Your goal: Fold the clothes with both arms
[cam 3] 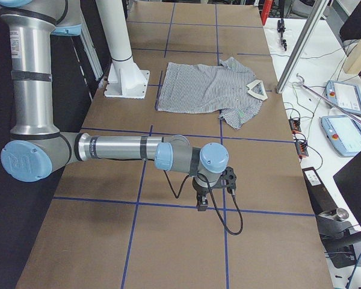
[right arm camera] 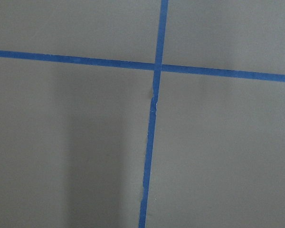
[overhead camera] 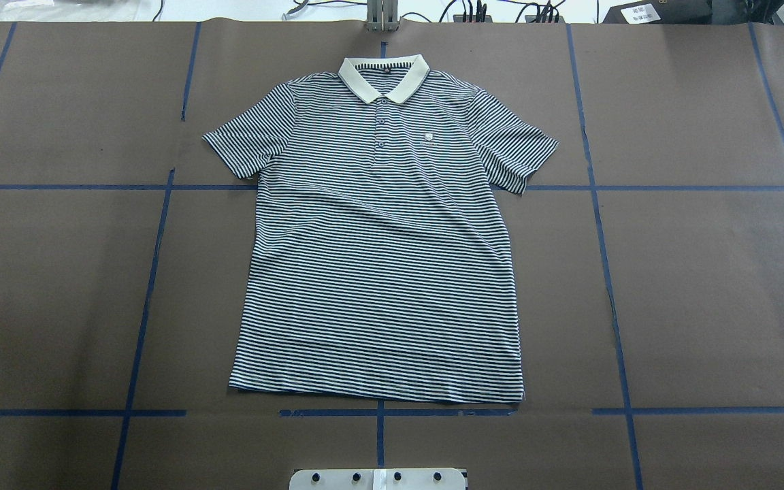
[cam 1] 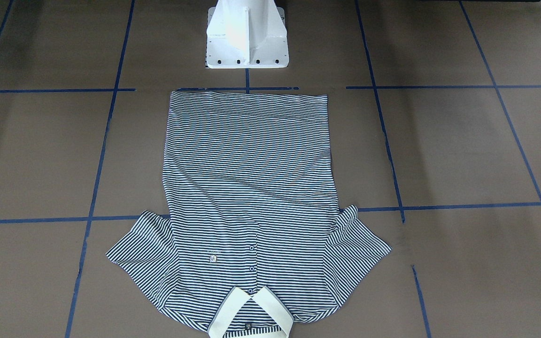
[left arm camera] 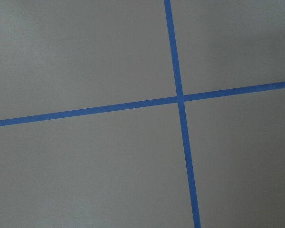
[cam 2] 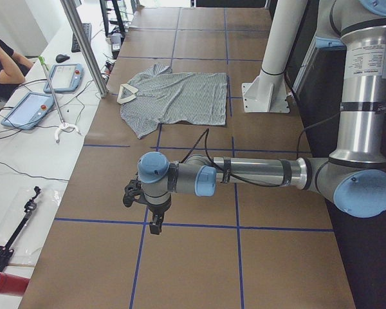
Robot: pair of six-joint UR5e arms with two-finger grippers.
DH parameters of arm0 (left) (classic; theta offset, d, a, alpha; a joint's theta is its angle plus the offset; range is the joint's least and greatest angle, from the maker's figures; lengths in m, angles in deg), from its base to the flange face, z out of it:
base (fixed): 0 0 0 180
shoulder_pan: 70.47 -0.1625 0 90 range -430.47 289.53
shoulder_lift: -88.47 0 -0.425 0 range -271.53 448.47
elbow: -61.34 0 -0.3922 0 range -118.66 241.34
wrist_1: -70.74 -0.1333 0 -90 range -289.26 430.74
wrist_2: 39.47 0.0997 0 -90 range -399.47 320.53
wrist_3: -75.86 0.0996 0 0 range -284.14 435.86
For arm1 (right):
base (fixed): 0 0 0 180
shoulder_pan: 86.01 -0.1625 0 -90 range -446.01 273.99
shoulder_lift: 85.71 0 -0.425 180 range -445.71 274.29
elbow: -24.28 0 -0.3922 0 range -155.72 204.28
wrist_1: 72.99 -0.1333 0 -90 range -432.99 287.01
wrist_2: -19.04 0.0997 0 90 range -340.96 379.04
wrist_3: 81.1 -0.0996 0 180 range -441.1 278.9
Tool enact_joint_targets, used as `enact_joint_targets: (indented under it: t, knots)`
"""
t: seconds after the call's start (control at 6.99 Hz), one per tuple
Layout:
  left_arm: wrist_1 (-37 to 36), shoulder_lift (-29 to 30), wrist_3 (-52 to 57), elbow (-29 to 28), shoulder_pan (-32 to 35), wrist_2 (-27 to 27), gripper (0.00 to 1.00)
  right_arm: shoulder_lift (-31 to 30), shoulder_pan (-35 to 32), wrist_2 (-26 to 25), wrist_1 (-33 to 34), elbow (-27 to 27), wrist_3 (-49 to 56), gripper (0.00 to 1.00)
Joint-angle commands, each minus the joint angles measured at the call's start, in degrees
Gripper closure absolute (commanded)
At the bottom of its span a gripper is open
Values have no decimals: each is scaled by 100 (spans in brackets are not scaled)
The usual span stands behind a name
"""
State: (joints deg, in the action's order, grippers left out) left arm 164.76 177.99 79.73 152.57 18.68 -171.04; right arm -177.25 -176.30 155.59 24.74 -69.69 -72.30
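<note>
polo shirt (cam 1: pixel 251 188) collar (cam 1: pixel 274 312): clipped by front view's bottom edge | chest logo (overhead camera: pixel 428 137): too small to read | left gripper (cam 2: pixel 156 229), right gripper (cam 3: pixel 201 206): finger gap indiscernible | pedestal base (cam 1: pixel 246 33): top cropped

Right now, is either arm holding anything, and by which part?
Nothing is held: the shirt lies flat, the left pincer and right pincer both well apart from it.
</note>
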Motion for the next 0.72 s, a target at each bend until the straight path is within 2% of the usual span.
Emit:
enact_joint_targets:
  t: [0.0,0.29,0.43,0.57]
  knots:
    - [11,-5,0,0,-2,-18,0,117,-7,-23,-113,-77,-149,0]
    - [72,327,-35,18,-2,-27,0,494,176,-6,-105,-104,-167,0]
    - [81,877,-61,-43,-37,-18,0,1140,569,-32,-114,-121,-698,0]
    - [151,1205,-35,34,-55,-53,0,1521,965,29,-114,-104,-1339,0]
